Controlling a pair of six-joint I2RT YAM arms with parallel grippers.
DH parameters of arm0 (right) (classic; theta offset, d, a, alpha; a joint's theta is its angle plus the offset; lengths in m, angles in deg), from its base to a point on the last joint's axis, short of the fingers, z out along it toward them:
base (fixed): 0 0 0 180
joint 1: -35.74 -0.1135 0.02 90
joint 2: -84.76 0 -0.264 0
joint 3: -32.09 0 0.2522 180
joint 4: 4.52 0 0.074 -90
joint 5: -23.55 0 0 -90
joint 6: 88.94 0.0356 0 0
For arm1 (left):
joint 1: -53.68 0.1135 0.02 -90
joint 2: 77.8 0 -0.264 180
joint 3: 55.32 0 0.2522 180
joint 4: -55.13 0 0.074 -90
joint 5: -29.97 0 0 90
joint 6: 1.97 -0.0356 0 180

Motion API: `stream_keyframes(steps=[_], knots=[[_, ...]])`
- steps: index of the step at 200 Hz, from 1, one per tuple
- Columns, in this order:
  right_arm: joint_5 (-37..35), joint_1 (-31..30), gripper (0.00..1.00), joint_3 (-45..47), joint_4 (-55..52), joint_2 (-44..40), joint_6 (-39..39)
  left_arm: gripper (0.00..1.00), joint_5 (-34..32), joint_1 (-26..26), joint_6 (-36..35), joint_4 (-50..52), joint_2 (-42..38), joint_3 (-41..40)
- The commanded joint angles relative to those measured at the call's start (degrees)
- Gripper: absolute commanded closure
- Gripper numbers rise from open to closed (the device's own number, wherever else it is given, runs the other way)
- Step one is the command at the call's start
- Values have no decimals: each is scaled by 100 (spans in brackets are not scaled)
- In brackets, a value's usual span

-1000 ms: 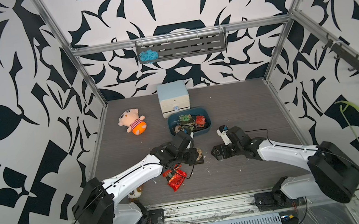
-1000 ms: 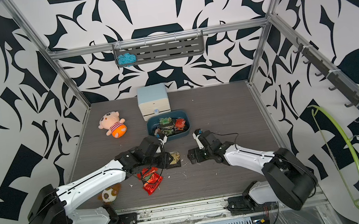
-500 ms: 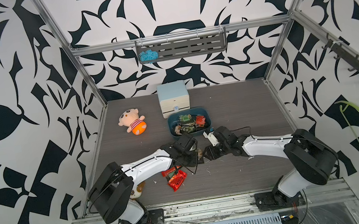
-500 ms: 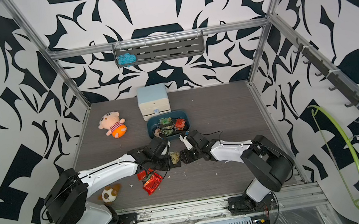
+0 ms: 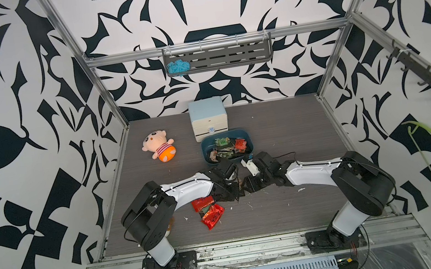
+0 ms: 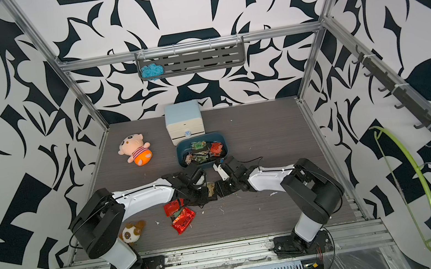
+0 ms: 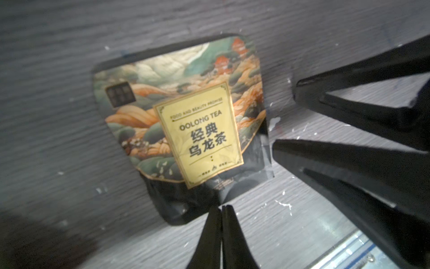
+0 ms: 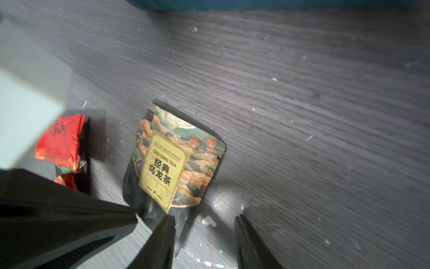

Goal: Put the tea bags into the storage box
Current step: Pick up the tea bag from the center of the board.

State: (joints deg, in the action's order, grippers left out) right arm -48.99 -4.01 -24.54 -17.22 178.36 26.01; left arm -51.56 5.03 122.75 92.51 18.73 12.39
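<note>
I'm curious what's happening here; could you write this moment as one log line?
left gripper: shut at edge of oolong sachet | right gripper: open beside it | red sachets: outside storage box

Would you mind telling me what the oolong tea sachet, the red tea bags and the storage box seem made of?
Oolong tea sachet: probably printed matte film laminate; soft creases, little glare. Red tea bags: seemingly shiny foil; crinkled, bright highlights. Storage box: likely moulded plastic; smooth teal walls, rounded corners.
</note>
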Motion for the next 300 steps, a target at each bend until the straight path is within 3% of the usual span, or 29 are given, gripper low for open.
stream_keyframes(steps=[1, 38, 112, 159, 196, 207, 242, 300], knots=[[107, -25, 54, -203, 17, 10, 77, 92, -247, 17, -33, 430, 145, 192], [247, -30, 55, -282, 43, 181, 170, 93, -398, 21, -35, 582, 311, 236], [224, -43, 66, -590, -225, 635, 303, 95, -525, 21, -71, 593, 299, 226], [14, -166, 80, -796, -460, 895, 302, 95, -599, 13, -88, 639, 369, 245], [-163, -312, 100, -1003, -699, 1055, 234, 95, -565, 13, -115, 605, 322, 238], [-202, -314, 100, -1008, -722, 1047, 225, 96, -558, 13, -115, 584, 280, 234], [-259, -316, 100, -877, -633, 816, 171, 96, -845, -38, -156, 122, -563, -2], [-546, -315, 100, -284, -189, -206, 27, 86, -1710, -75, -161, -375, -1935, -415]])
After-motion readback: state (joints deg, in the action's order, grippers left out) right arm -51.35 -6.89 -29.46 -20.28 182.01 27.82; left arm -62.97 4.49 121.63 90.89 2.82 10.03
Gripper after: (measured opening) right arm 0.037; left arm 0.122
